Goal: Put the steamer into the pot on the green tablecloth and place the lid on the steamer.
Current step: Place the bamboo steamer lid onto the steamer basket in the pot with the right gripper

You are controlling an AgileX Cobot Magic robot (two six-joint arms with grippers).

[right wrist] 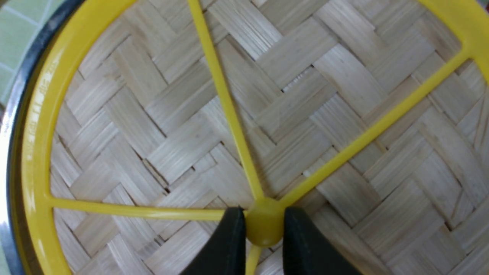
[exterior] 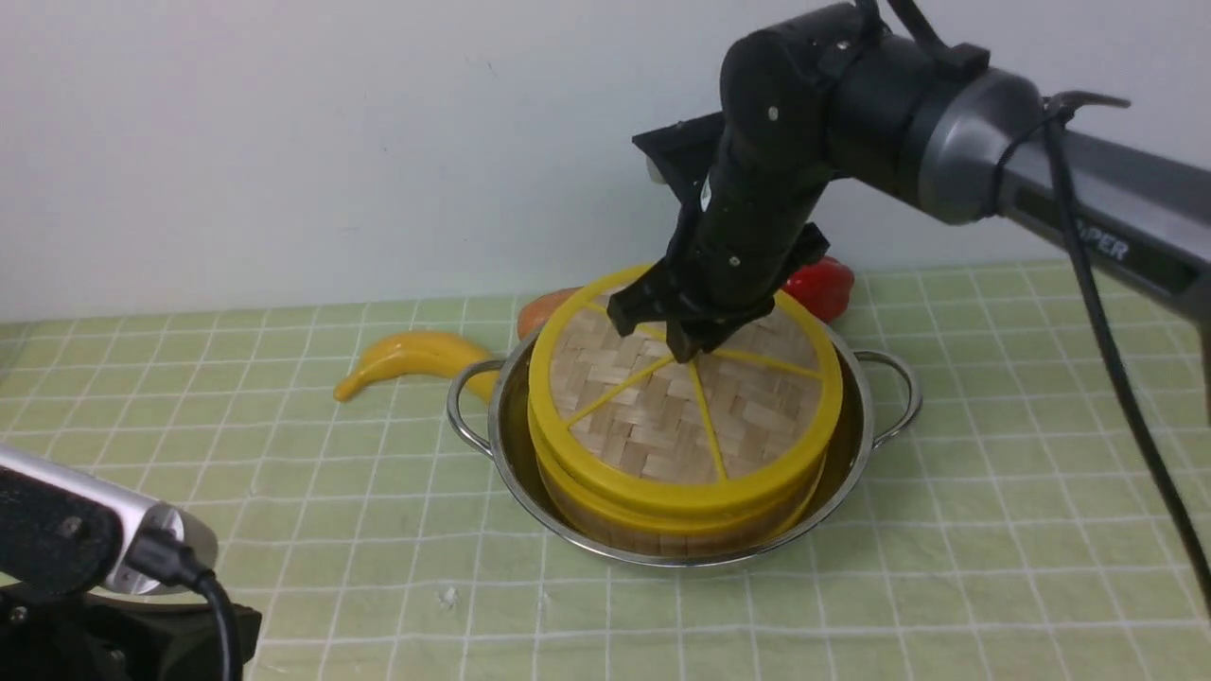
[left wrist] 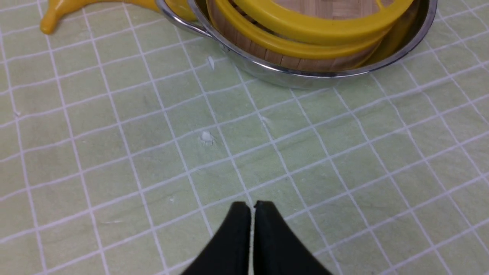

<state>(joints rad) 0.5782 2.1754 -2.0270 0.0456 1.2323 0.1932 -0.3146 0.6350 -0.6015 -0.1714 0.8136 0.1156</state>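
Your right end effector point(right wrist: 263, 212) is pinched on the centre of the lid point(exterior: 685, 407), which sits on the steamer point(exterior: 653, 537) in the pot point(exterior: 849, 463); level it before you let go; left end effector point(left wrist: 252, 208) is closed, empty.

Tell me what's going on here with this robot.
The right gripper has its fingers closed on the centre hub of the lid, which lies on top of the steamer. The steamer already sits in the pot on the green tablecloth. The left gripper is shut and empty, held over the cloth near the pot.
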